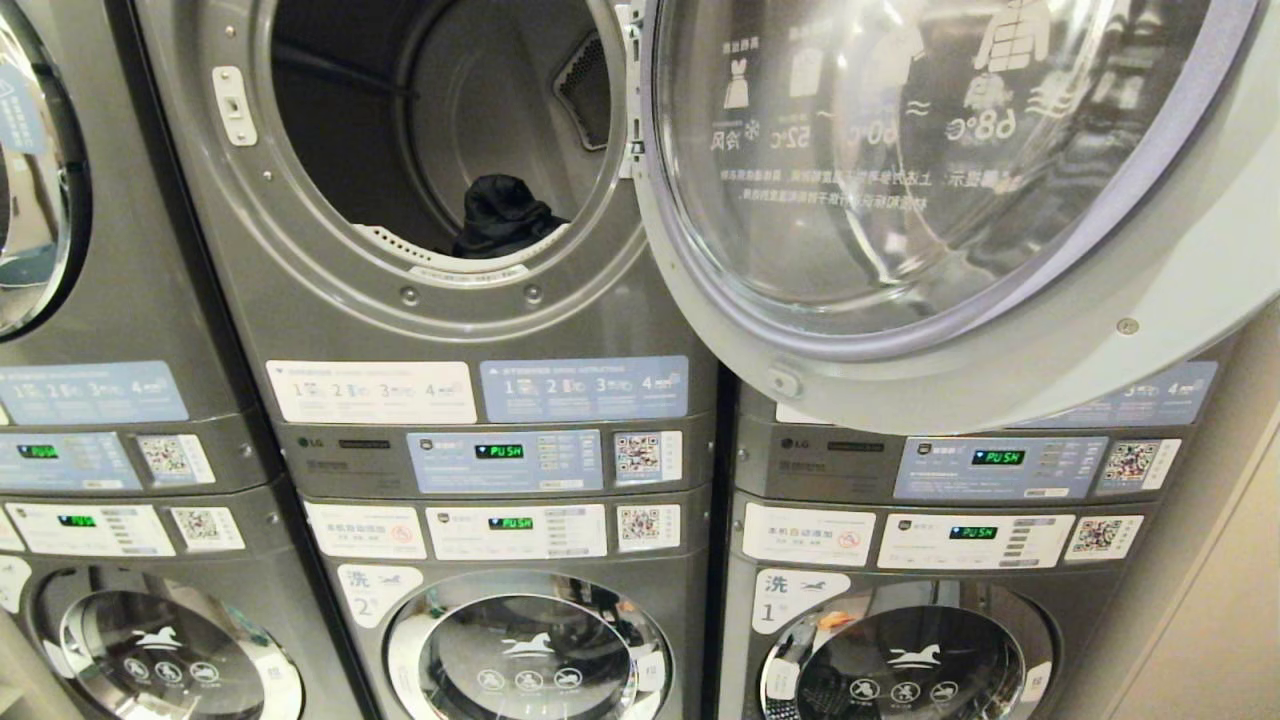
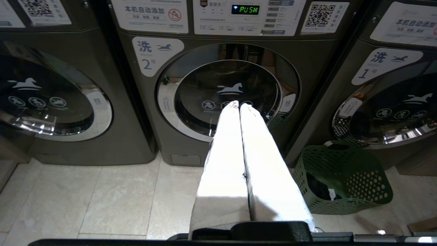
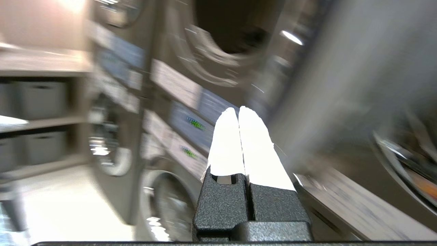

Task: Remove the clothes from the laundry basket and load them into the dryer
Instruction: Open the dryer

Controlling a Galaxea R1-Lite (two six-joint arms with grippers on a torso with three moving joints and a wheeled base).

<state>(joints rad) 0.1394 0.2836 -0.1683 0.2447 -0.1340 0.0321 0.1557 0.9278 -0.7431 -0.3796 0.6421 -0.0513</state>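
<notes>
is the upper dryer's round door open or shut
Open: the round glass door is swung out to the right, baring the grey metal drum, where a dark garment lies at the front rim.

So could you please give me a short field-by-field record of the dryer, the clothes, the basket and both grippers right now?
dryer: upper middle machine
door: swung open to the right
drum contents: one dark garment at the front lip
basket: green, on the floor in front of washer 1, dark clothes inside
left gripper: shut, empty, pointing at washer 2
right gripper: shut, empty, facing the machines
</notes>
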